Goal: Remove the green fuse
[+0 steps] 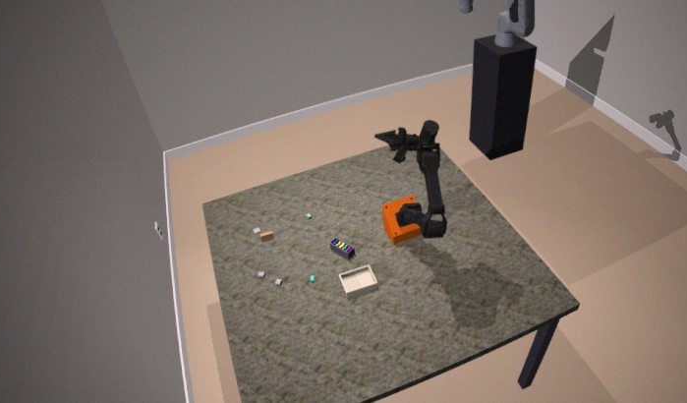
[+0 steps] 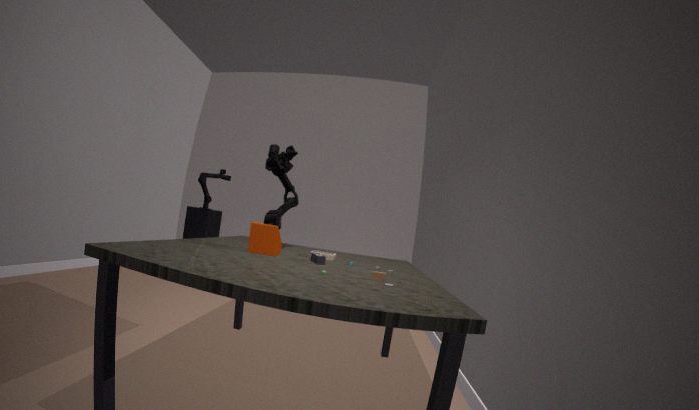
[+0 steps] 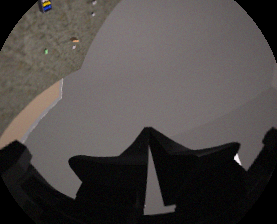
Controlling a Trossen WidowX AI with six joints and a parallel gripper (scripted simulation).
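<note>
Nearest the wrist camera, the gripper (image 3: pixel 150 179) shows as two dark fingers drawn almost together with only a thin wedge of light between them; it is closed on nothing and points out at the grey wall, high over the table (image 1: pixel 295 319).

Taking the fuse block (image 1: pixel 342 248) as landmark and reading the top view left to right: well left of it lie a small grey piece and a tan block (image 1: pixel 266 236); nearer, and behind it, a loose green bit (image 1: pixel 309 215); in front of it on the left, a teal bit (image 1: pixel 312 278). In the block stands the row of coloured fuses, the green fuse (image 1: pixel 345 248) seated toward its near end among its neighbours. Just in front of the block sits the tray (image 1: pixel 358 280), holding nothing visible. Right of and behind the block is the orange base (image 1: pixel 399 219), from which the arm (image 1: pixel 430 175) rises.

Judgement: no step is begun; this is the approach stage. The next move calls for opening the fingers, bringing the tool down square over the block, and taking the green fuse alone by its top, since the adjacent fuses stand close beside it.
</note>
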